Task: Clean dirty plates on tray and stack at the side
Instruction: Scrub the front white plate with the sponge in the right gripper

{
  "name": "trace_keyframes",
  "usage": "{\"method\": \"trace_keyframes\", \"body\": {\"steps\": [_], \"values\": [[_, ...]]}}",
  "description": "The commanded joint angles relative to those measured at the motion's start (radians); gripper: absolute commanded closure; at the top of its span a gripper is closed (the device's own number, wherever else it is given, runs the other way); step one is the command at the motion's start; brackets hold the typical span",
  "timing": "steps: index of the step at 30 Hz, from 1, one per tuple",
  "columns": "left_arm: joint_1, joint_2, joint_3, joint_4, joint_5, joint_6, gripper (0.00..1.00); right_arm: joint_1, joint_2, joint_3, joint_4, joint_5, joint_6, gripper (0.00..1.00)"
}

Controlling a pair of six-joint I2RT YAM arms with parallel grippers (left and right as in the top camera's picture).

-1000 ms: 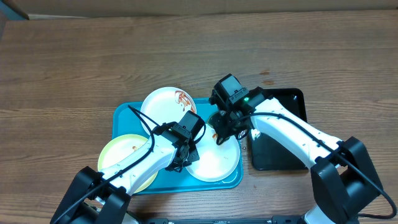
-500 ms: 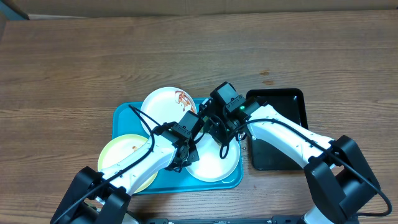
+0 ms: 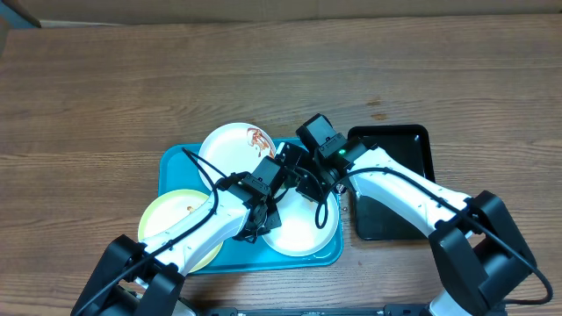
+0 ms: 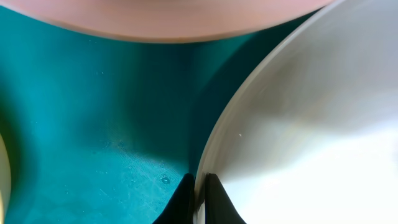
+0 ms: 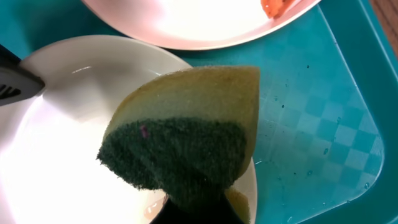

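The turquoise tray [image 3: 176, 162] holds three plates. A white plate [image 3: 230, 147] with a red-brown smear lies at the back. A pale yellow-green plate [image 3: 167, 221] lies at the front left. A white plate [image 3: 303, 230] lies at the front right. My left gripper [image 3: 262, 219] is shut on that plate's left rim [image 4: 214, 149], the tray floor [image 4: 93, 118] beside it. My right gripper [image 3: 307, 180] is shut on a yellow-and-dark-green sponge [image 5: 186, 137] held over the same plate [image 5: 56, 143], near its back edge. The smeared plate [image 5: 186, 25] shows above it.
A glossy black tray [image 3: 395, 189] lies right of the turquoise tray, under my right arm. Bare wooden table [image 3: 263, 70] lies behind and to the left. The turquoise tray's corner [image 5: 348, 124] shows wet in the right wrist view.
My right gripper with the sponge has turned over the front white plate, staying nearly in place. The left gripper has held the plate's rim in place.
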Motion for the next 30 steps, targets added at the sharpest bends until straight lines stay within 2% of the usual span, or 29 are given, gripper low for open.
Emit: {"method": "trace_keyframes", "body": {"steps": [1,14,22,30], "values": [[0.011,0.022,-0.025,-0.012,-0.04,0.024,0.96,-0.001,0.032,-0.016,0.027,-0.006,-0.02,0.96],[0.011,0.022,-0.025,-0.013,-0.039,0.024,0.96,-0.031,0.064,-0.048,0.128,0.069,-0.014,0.96],[0.011,0.022,-0.025,-0.018,-0.04,0.024,0.96,-0.031,0.064,0.11,-0.048,0.043,-0.013,0.96],[0.011,0.022,-0.025,-0.018,-0.039,0.024,0.96,-0.029,0.065,0.1,-0.045,0.031,-0.021,0.96]]}}
